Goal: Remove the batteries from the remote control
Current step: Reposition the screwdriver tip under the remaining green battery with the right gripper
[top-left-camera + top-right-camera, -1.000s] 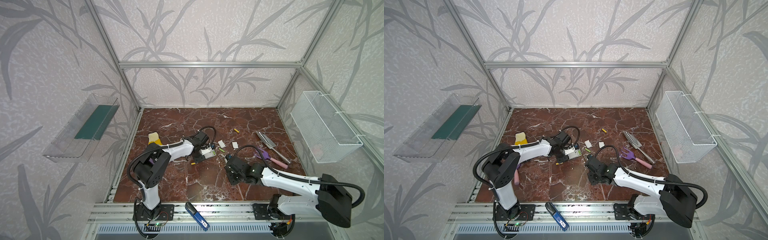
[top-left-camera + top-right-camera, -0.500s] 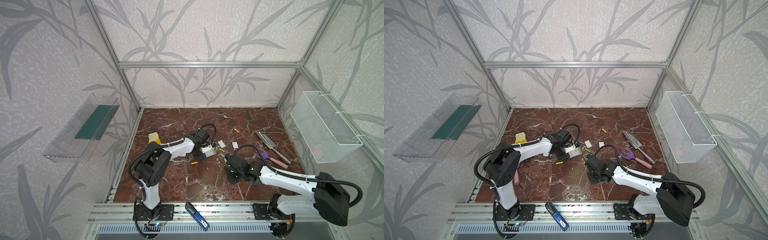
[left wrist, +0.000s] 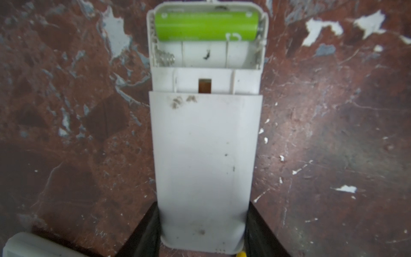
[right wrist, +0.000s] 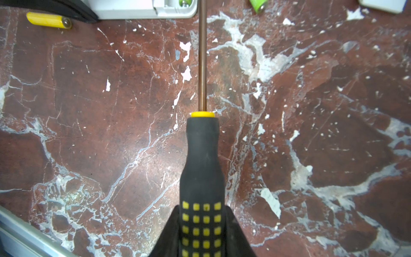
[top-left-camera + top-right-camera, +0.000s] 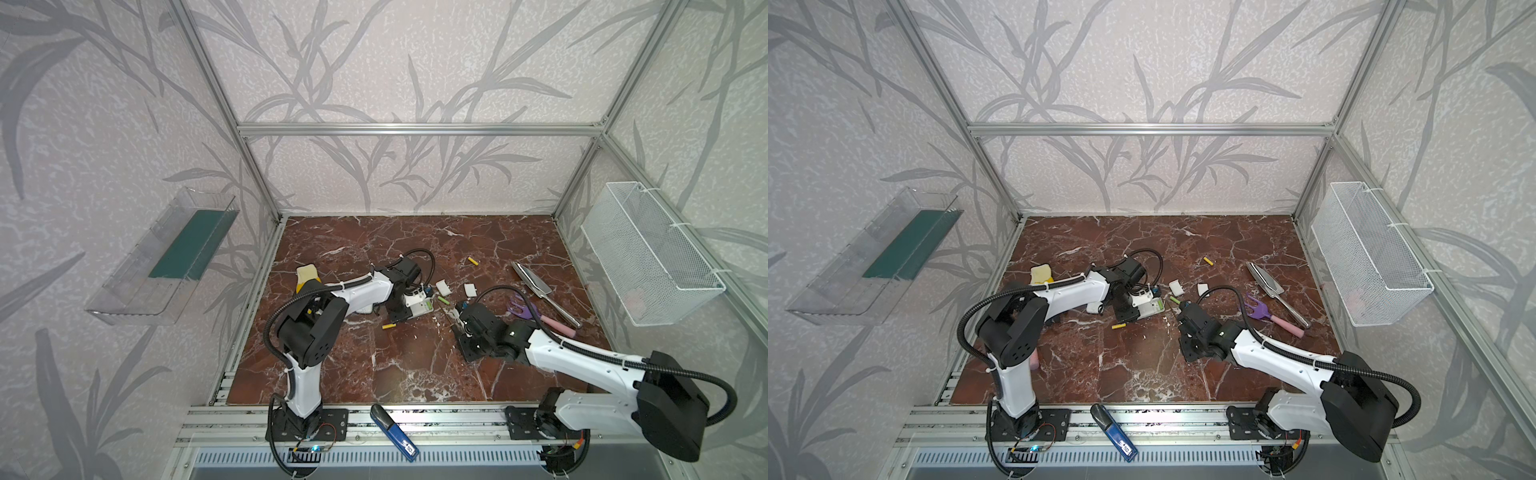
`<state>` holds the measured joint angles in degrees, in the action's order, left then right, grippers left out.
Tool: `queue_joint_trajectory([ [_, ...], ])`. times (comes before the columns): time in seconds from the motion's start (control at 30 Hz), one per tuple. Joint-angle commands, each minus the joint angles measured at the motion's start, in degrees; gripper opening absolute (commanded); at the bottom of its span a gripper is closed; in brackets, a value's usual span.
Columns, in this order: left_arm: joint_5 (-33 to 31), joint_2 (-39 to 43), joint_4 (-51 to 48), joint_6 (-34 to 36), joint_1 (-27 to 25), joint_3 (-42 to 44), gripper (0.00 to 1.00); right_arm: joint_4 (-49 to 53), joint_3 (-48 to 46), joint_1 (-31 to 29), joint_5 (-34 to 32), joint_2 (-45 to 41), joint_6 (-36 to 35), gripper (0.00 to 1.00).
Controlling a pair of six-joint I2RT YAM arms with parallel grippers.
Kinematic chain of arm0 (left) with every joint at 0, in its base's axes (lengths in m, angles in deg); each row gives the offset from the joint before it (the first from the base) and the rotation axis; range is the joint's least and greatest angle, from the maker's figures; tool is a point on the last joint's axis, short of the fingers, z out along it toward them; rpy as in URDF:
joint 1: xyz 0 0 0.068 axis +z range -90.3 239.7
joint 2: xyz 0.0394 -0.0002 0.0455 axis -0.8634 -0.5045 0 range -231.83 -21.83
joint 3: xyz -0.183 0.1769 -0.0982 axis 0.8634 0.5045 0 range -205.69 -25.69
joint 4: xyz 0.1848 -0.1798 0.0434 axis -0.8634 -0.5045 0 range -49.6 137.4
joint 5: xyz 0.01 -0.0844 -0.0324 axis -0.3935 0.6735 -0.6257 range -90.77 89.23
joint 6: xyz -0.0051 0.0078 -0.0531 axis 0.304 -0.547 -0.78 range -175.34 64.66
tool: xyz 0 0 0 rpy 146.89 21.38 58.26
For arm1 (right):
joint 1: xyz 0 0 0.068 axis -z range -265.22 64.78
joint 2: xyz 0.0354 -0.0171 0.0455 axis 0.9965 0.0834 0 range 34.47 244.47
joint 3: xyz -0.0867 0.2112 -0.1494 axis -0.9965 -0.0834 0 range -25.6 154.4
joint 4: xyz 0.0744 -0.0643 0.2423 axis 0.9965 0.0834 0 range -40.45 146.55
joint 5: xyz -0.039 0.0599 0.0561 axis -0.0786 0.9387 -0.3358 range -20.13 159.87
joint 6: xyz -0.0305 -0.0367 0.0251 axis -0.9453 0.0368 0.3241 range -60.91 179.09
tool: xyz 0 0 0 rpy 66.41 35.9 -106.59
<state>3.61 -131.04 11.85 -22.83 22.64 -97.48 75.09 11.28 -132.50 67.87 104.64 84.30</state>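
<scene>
Your left gripper is clamped across the closed end of the white remote control, one finger on each long edge, holding it on the tabletop with the battery bay upward. At the open end, the seated green battery fills the outer slot. The slot beside it is bare down to its spring.

Your right gripper is closed on the handle of the screwdriver, with the shaft aimed at that open end. The tip runs out of the wrist view, so I cannot tell whether it touches.

Three cells lie out on the tabletop:
- The near yellow battery is just beside the remote.
- The loose green battery is near its end.
- The far yellow battery is well apart, toward the back.

Expect the seated cell to be light, rigid and slick, held only by spring pressure. I would lever under its nubbed end, and it will likely roll once free.

Your left arm reaches forward with its wrist bent down over the remote. Your right arm lies low and stretched out, forearm nearly level.
</scene>
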Motion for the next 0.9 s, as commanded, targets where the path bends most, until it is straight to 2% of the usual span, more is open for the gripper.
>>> queue_joint_trajectory([
  [0.0,-0.8,-1.3,-2.2,1.5,-0.2,-1.4,0.49,-0.5,0.3,0.4,1.6,-0.1,-1.1,0.00],
  [0.33,0.0,0.9,-0.5,-2.5,-0.6,-0.5,0.47,-0.3,3.9,0.4,10.1,6.1,0.1,0.00],
  [0.6,2.2,3.2,0.2,-7.5,-1.6,0.1,0.38,2.7,7.0,0.6,9.1,7.1,1.1,0.00],
  [0.87,0.2,5.5,0.8,-17.6,-3.6,1.0,0.36,6.8,8.2,2.4,10.2,7.5,3.0,0.00],
])
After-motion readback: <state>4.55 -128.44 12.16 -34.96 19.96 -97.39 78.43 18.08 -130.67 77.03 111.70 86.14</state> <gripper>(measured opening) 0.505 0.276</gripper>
